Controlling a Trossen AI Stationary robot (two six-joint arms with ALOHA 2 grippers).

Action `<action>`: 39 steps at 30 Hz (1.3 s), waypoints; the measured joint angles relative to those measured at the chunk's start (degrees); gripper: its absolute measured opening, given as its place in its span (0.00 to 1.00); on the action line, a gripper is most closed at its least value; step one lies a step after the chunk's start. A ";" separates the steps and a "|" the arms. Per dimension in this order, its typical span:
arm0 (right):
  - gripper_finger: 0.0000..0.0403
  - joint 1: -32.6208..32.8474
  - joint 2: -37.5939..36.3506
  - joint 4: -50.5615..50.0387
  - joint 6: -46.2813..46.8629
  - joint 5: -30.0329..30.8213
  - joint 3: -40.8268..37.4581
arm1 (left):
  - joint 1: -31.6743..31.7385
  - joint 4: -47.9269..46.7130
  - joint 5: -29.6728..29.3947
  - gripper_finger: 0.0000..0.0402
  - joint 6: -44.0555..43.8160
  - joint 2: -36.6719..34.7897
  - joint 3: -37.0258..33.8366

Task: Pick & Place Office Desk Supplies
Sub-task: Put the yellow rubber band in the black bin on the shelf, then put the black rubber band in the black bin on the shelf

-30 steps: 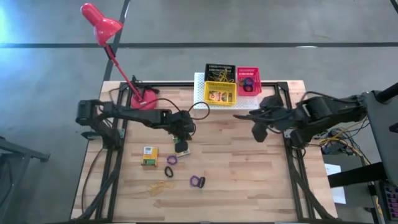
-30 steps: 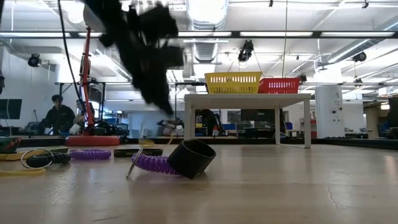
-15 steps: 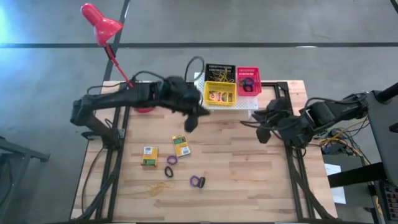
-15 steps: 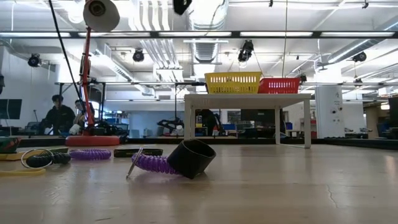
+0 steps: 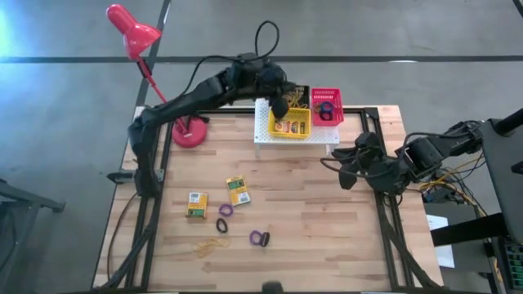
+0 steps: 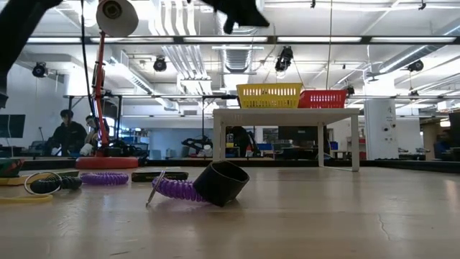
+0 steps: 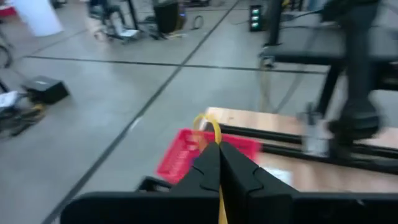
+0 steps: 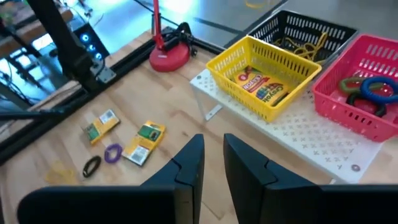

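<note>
My left gripper [image 5: 280, 104] hangs over the black tray [image 5: 288, 90] and yellow tray [image 5: 289, 124] at the table's far side, shut on a thin yellow rubber band [image 7: 208, 126]. The red tray [image 5: 325, 107] with rings stands beside them, all on the white stand [image 5: 296, 140]. Two yellow-green boxes [image 5: 238, 190] [image 5: 195, 204], purple and black rings [image 5: 225, 210] [image 5: 260, 238] and more rubber bands [image 5: 211, 245] lie flat on the table. My right gripper [image 8: 211, 163] waits above the table's right part, open by a narrow gap, with nothing in it. My left gripper pinches the rubber band between its two fingers. A small loop [image 7: 210, 123] sticks out past the fingertips, and a strand [image 7: 220, 202] runs back between the fingers. The fingers reach out toward the far edge, tipped slightly down. The band is lifted clear of everything.
A red desk lamp stands with its base [image 5: 189, 131] at the far left and its head [image 5: 131, 28] beyond the table. The yellow tray holds a box, the black tray holds yellow bands. Bare wood [image 5: 327, 237] lies at the near right.
My left gripper has risen from beside the box in the middle of the table and swung toward the far edge, ending high over the trays, its fingers tipping from downward to nearly level. It stays shut. My right gripper has drawn back a little toward the right edge.
</note>
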 joint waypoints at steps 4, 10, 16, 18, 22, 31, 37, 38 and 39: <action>0.15 0.06 0.11 0.94 1.09 0.64 0.00 | 3.18 2.87 0.02 0.00 1.85 3.06 -1.72; 0.15 0.04 0.13 2.60 0.75 0.77 -0.02 | 5.86 5.75 0.41 0.03 2.23 6.36 -4.89; 0.15 0.04 0.13 2.69 1.11 0.79 -0.21 | 6.29 9.36 0.54 0.18 2.34 6.86 -8.41; 0.15 0.02 0.13 2.70 1.09 0.81 -0.33 | 6.34 9.07 1.68 0.26 0.67 6.85 -8.53; 0.15 0.02 0.52 2.64 1.03 0.94 -0.59 | 6.32 5.99 6.03 0.38 -2.85 6.60 -6.25; 0.16 -0.01 4.29 2.62 -1.07 0.94 -0.74 | 5.13 -6.13 8.41 0.53 -5.46 1.19 -1.34; 0.21 -1.04 6.61 3.77 -1.67 0.43 -0.76 | 3.60 -16.87 8.44 0.53 -8.59 -6.47 -1.44; 0.22 -1.24 6.98 4.34 -2.28 0.05 -0.79 | 3.07 -19.12 8.45 0.53 -8.60 -7.99 -1.42; 0.24 -1.48 7.38 5.27 -3.52 -0.82 -0.79 | 2.47 -22.22 8.46 0.52 -8.42 -9.56 -1.48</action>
